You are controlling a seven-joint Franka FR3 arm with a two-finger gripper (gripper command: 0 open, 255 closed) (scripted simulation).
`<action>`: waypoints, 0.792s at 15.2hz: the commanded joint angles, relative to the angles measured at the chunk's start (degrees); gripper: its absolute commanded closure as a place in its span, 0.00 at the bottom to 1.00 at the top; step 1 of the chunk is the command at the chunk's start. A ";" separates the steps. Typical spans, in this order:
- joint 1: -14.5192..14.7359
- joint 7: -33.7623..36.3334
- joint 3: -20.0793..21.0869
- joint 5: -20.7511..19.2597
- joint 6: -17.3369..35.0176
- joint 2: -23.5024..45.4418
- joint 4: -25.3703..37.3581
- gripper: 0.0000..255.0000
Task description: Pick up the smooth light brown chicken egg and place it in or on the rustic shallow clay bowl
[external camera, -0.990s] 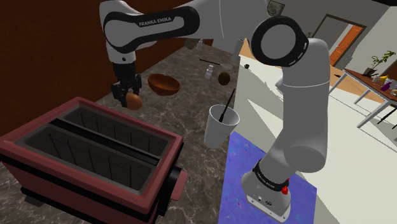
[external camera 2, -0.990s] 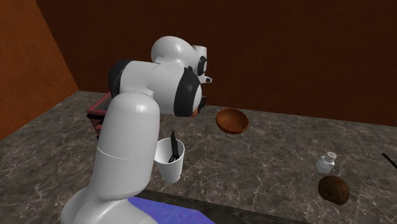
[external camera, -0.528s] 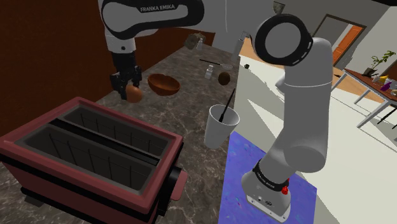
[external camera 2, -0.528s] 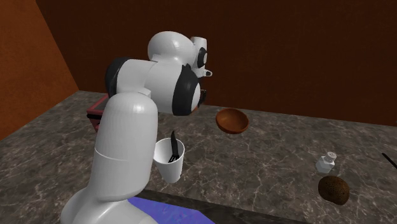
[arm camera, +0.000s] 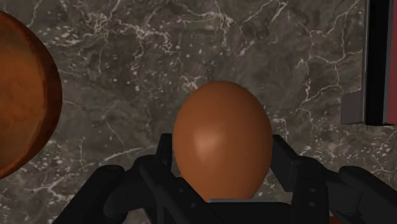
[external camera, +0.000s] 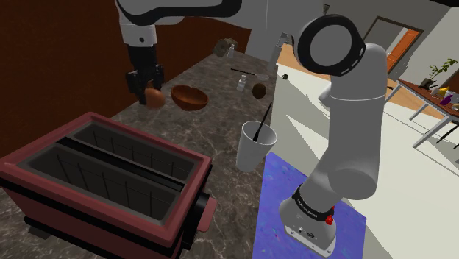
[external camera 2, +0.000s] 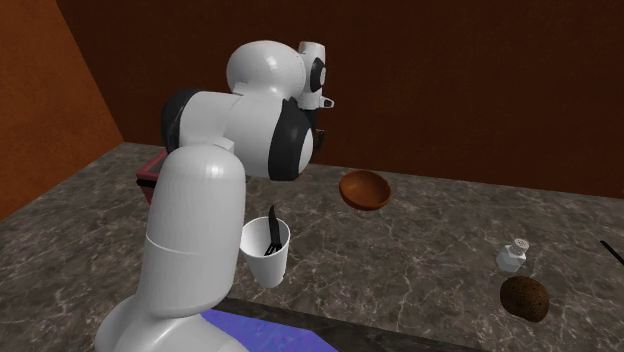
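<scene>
1. Gripper (external camera: 148, 89) clamped on brown egg (arm camera: 222, 141), black fingers (arm camera: 289, 167) pressing both sides.
2. Held in the air over dark marble counter (external camera: 221, 125), past the red box (external camera: 103, 176).
3. Near brown bowl (external camera: 190, 97), to the shoulder view's left of it, not touching.

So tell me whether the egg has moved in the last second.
Yes. In the shoulder view the egg, clasped by the gripper, has moved up the picture, away from the red box.
</scene>
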 commanded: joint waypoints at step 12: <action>-3.13 -4.56 -1.19 -0.15 -6.64 -1.00 5.56 1.00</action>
